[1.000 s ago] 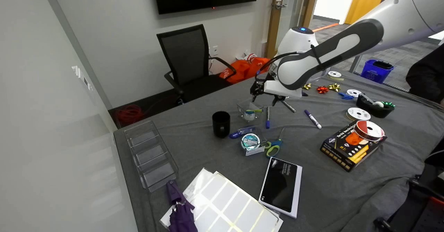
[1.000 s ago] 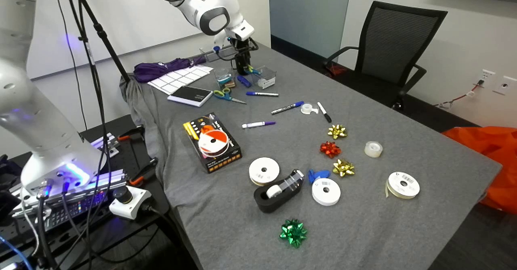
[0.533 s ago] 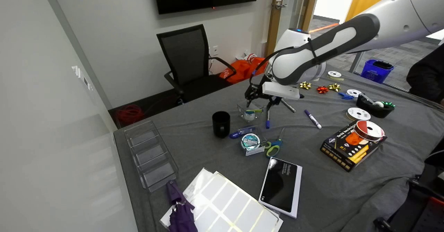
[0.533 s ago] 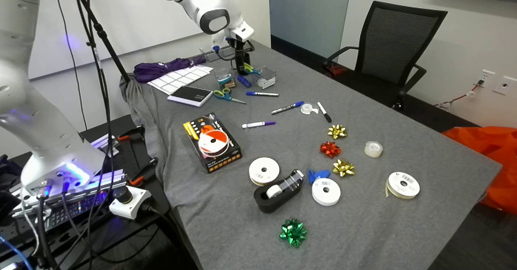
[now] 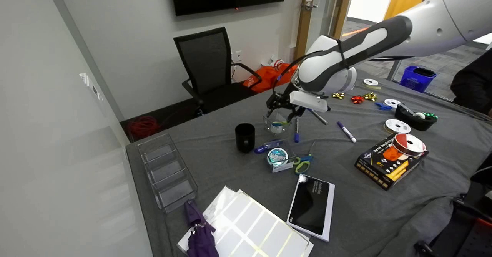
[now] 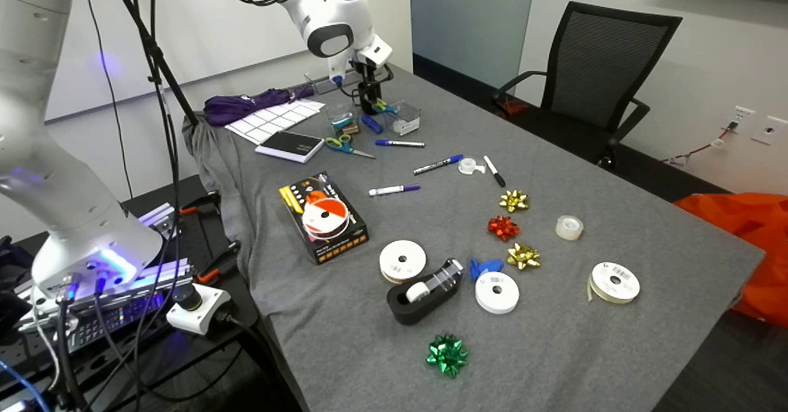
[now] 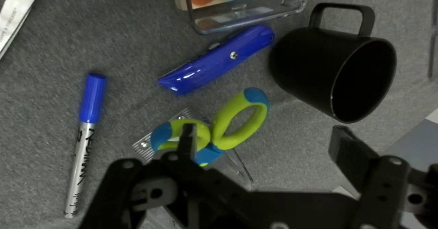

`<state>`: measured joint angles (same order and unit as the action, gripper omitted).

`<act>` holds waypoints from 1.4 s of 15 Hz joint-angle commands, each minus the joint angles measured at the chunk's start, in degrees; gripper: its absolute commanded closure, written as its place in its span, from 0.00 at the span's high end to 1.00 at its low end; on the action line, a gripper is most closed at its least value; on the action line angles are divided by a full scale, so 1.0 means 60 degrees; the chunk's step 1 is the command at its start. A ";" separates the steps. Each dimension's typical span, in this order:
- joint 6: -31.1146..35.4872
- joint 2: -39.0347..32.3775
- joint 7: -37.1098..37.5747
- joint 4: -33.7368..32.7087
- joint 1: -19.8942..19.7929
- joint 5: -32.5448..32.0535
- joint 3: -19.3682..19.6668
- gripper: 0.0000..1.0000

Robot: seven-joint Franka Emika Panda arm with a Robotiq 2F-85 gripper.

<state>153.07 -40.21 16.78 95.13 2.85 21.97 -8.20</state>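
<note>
My gripper (image 7: 266, 133) is open, its two fingers far apart with nothing held. In the wrist view its left finger overlaps green-and-blue scissors (image 7: 230, 142), whose handles stick up from a clear bin (image 7: 241, 162). The right finger ends just below a black mug (image 7: 308, 61) in that picture. A blue box cutter (image 7: 219, 63) and a silver marker with a blue cap (image 7: 85, 136) lie nearby. In an exterior view the gripper (image 5: 280, 115) hangs over the clear bin, with the mug (image 5: 245, 138) beside it. Elsewhere the dark gripper (image 6: 369, 95) and mug blend together.
A second clear bin (image 5: 283, 167) holds a round teal-and-white item, with other scissors (image 5: 302, 167) against it. Around stand a divided clear tray (image 5: 173, 186), purple umbrella (image 5: 201, 237), label sheets (image 5: 246, 218), notebook (image 5: 311, 205) and black box (image 6: 323, 218). Bows, spools and a tape dispenser (image 6: 425, 293) lie farther off.
The gripper has shifted left and slightly down over the clear bin in an exterior view, the arm following. Its jaws have stayed open. The objects on the table have not moved.
</note>
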 commanded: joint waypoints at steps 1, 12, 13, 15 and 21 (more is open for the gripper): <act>-0.0195 -0.0157 0.0018 -0.0172 0.0072 -0.0130 0.0193 1.00; -0.0872 -0.0189 0.1474 -0.0180 0.0867 -0.1579 0.1535 1.00; -0.0875 -0.0208 0.1500 -0.0187 0.0879 -0.1588 0.1540 1.00; -0.0953 -0.0206 0.1522 -0.0191 0.0892 -0.1587 0.1542 1.00; -0.1486 -0.0239 0.1562 -0.0305 0.0883 -0.1559 0.1512 1.00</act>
<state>146.55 -40.97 24.85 94.86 7.75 13.28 0.29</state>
